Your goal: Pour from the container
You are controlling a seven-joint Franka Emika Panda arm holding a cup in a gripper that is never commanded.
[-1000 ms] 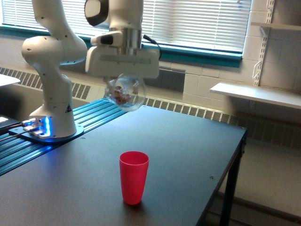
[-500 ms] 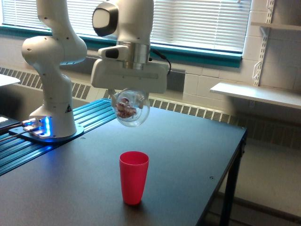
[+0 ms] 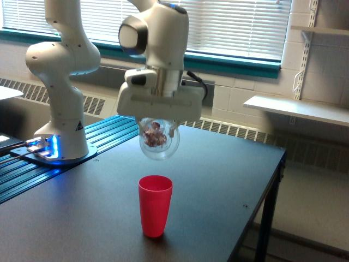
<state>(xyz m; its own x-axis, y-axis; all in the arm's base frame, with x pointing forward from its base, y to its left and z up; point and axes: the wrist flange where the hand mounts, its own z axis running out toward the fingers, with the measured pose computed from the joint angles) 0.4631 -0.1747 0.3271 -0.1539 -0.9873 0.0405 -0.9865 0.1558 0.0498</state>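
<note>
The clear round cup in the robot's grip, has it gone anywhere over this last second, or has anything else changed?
Yes. The gripper has carried the clear cup toward the exterior view's right and downward, so it now hangs just above the red cup. It is still gripped, with the brownish-pink bits still inside. The red cup has stayed upright in the same spot on the dark table.

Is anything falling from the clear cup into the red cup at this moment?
No: the clear cup hangs in the gripper above the red cup, bits inside it.
</note>
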